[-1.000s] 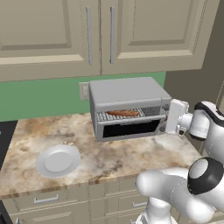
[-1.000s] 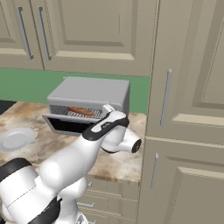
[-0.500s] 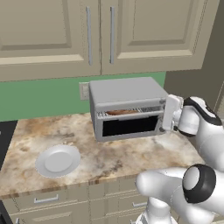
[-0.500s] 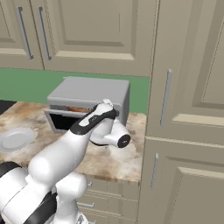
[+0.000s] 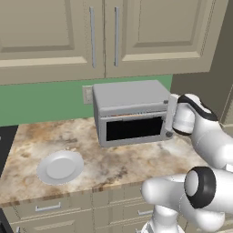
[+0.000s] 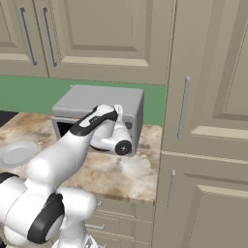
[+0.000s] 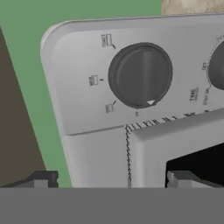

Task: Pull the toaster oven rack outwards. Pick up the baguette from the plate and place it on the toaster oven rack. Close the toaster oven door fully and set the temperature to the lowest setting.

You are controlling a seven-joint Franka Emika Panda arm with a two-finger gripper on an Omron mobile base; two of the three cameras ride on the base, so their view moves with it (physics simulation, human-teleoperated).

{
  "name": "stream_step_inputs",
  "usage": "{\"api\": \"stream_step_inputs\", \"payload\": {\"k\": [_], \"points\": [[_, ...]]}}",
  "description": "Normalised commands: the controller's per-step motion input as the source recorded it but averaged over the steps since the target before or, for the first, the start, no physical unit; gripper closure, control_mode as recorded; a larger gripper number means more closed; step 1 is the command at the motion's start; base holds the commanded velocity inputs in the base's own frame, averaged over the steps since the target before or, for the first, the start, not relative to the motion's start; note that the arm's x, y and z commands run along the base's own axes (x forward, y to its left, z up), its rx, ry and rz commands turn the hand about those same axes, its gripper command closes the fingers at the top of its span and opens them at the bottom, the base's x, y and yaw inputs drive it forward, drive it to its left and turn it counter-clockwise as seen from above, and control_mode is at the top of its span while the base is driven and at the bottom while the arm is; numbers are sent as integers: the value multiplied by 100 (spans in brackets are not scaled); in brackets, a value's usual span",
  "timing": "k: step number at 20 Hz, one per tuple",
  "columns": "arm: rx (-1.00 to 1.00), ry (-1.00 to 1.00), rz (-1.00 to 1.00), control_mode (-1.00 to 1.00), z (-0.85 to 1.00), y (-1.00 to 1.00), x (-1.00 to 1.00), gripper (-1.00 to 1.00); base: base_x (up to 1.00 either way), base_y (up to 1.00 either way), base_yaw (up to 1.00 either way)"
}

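Gripper [image 7: 111,179], fingertips apart and empty, faces a dark knob [image 7: 140,75] on the toaster oven [image 5: 129,98]; I am still pushing the oven door closed.

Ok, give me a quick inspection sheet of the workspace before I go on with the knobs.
Surface: marbled counter, bare around the oven.
Toaster oven: toaster oven door nearly shut, narrow gap along its top; a sliver of rack and baguette visible.
Plate: nothing on it.
Knobs: one dark knob centred in the hand view, a second at the edge.
Clutter: nothing seen.
Gripper: fingertips apart, facing the knob panel, holding nothing.
Cables: nothing seen.
Surroundings: beige cabinets, green wall, wall outlet.
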Motion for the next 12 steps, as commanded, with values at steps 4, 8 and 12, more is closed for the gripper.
{"api": "stream_step_inputs", "payload": {"k": [4,8,12], "points": [[0,5,-16,-100,4,0,25,-100,0,0,0],[0,5,-14,-100,1,0,21,-100,0,0,0],[0,4,-11,-100,0,0,10,-100,0,0,0]]}}
